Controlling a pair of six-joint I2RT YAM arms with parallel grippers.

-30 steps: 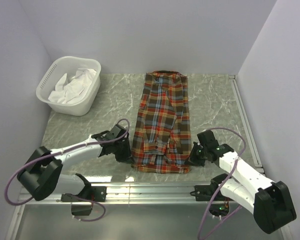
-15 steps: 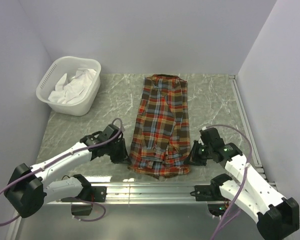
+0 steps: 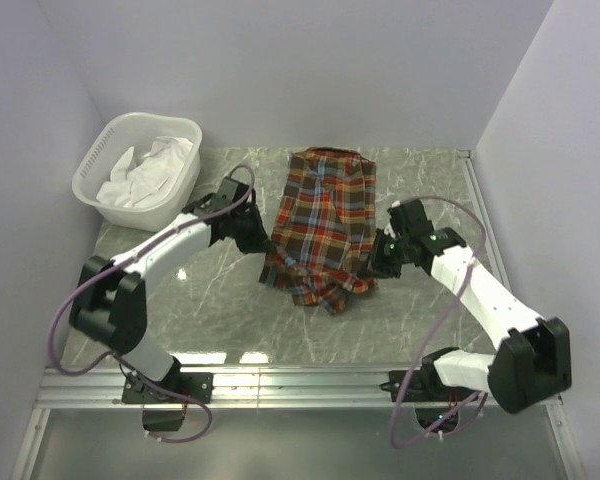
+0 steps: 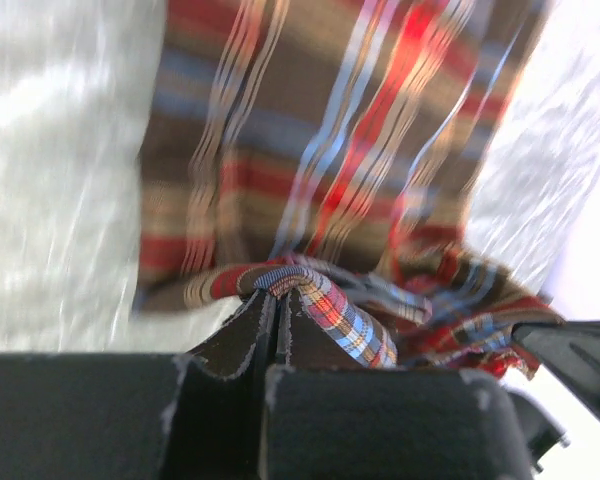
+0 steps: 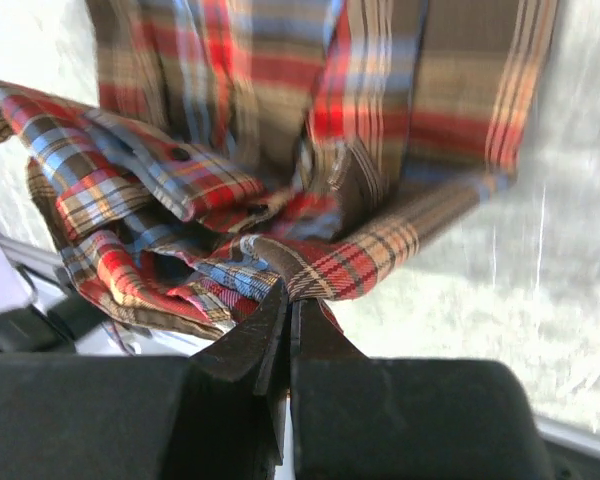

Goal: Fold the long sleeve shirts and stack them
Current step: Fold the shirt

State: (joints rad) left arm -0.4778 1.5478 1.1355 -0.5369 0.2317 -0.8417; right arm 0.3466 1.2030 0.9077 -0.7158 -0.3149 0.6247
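Observation:
One plaid long sleeve shirt (image 3: 325, 215) in red, orange, blue and brown lies on the marble table, collar toward the back wall. Its near hem is lifted off the table and sags in the middle. My left gripper (image 3: 263, 243) is shut on the shirt's left hem corner; in the left wrist view the fabric (image 4: 320, 300) is pinched between the closed fingertips. My right gripper (image 3: 377, 258) is shut on the right hem corner, and the right wrist view shows the cloth (image 5: 350, 270) bunched over its tips. Both grippers hang above the shirt's middle.
A white laundry basket (image 3: 110, 200) holding white cloth (image 3: 150, 168) stands at the back left. Grey walls close the table on three sides. A metal rail (image 3: 280, 378) runs along the near edge, with both arm bases mounted on it.
Both grippers have lifted the shirt's near hem and carried it away from the rail toward the collar, from the table's near edge to about its middle. The hem now hangs bunched between them.

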